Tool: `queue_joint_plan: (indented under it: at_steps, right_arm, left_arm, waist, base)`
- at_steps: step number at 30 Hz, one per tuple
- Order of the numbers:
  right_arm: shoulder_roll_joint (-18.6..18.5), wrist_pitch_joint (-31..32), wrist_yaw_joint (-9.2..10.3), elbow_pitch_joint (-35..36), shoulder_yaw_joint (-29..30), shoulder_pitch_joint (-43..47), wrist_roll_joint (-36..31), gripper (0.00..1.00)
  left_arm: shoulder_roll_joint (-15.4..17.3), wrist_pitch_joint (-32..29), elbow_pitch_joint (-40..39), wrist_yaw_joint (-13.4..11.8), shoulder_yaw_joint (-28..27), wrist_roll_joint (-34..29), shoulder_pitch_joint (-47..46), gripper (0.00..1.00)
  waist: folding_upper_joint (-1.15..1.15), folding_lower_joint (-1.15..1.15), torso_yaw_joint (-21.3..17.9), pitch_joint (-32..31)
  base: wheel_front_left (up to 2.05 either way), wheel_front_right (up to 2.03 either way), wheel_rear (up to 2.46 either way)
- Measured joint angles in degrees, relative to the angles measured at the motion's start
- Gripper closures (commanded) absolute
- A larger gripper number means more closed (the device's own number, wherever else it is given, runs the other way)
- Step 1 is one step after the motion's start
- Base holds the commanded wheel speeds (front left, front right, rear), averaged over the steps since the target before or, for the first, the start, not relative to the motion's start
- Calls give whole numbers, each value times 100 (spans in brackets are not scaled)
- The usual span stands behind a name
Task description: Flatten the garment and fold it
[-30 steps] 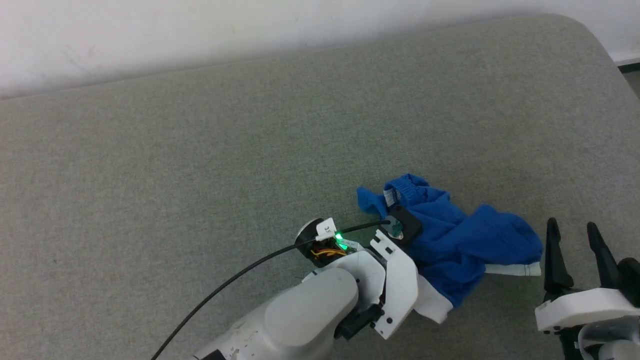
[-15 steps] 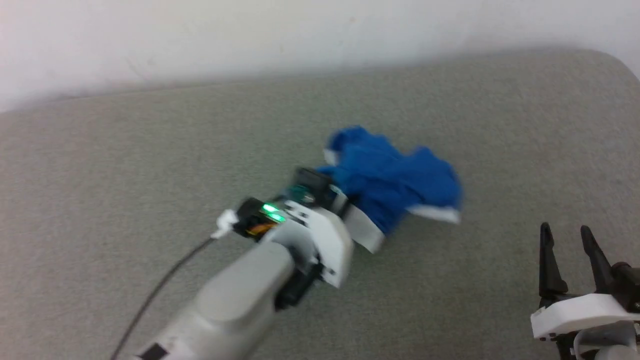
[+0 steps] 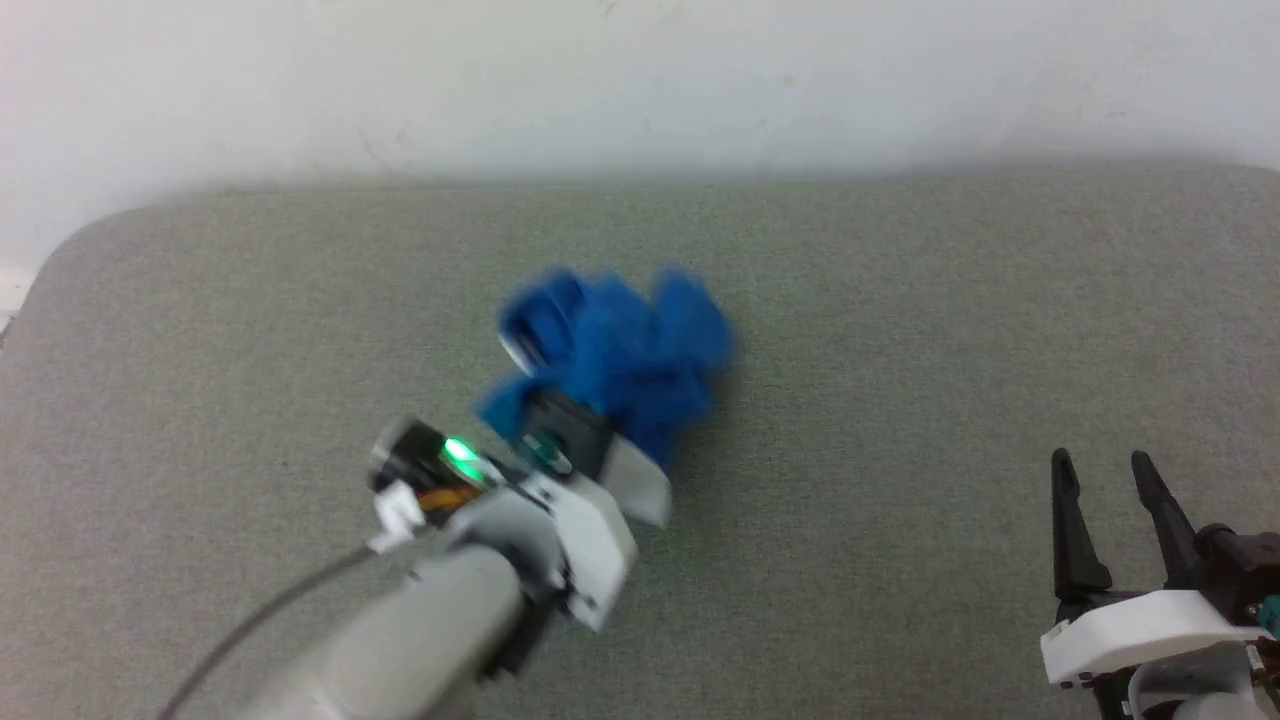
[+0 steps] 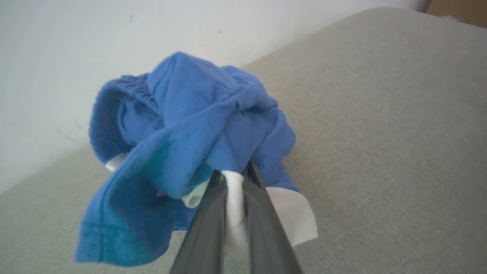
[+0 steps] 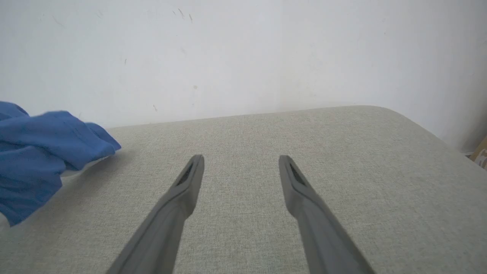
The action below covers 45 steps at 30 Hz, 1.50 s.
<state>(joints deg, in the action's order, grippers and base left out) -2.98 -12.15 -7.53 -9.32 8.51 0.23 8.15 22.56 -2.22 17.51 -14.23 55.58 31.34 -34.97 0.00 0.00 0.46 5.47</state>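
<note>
The garment (image 3: 620, 355) is a crumpled bundle of bright blue shorts with white trim, near the middle of the grey cushion. In the left wrist view the garment (image 4: 190, 129) bunches around the fingertips, its gathered waistband at the upper left. My left gripper (image 4: 234, 173) is shut on a white strip of its hem, and the left gripper (image 3: 590, 425) sits at the bundle's near side. Off at the lower right my right gripper (image 3: 1098, 475) stands open and holds nothing. From the right wrist, the right gripper (image 5: 240, 161) hovers over bare cushion, with the garment (image 5: 42, 148) at the left edge.
The grey fabric cushion (image 3: 900, 330) spreads across the scene, with a rounded left corner (image 3: 60, 260). A white wall (image 3: 640, 90) rises along its far edge. A black cable (image 3: 260, 620) trails from my left wrist.
My left gripper closed on the garment's white hem and dragged the bundle to the left and farther back on the cushion. The head camera has also shifted. The right gripper stays open.
</note>
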Motion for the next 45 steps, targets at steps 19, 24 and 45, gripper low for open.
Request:
queue_joint_plan:
  at_steps: [19, 24, 45]
  right_arm:
    - [-2, 2, 0, -73, -328, -6, 47, 0]
    - [-3, 10, 0, -42, -324, 20, 64, 0]
    - [-142, 2820, 0, 659, -673, 126, 111, 0]
  left_arm:
    - [-1360, 559, 1029, 705, 702, 215, 470, 0]
    - [-1107, 886, 423, 536, 516, 247, 609, 0]
    - [104, 1694, -1785, -671, -2025, -889, 2787, 0]
  waist:
    - [0, 0, -149, -2]
    - [0, 0, 4, -191]
    - [0, 0, 814, -549]
  base:
    - [0, 0, 0]
    - [0, 0, 0]
    - [0, 0, 0]
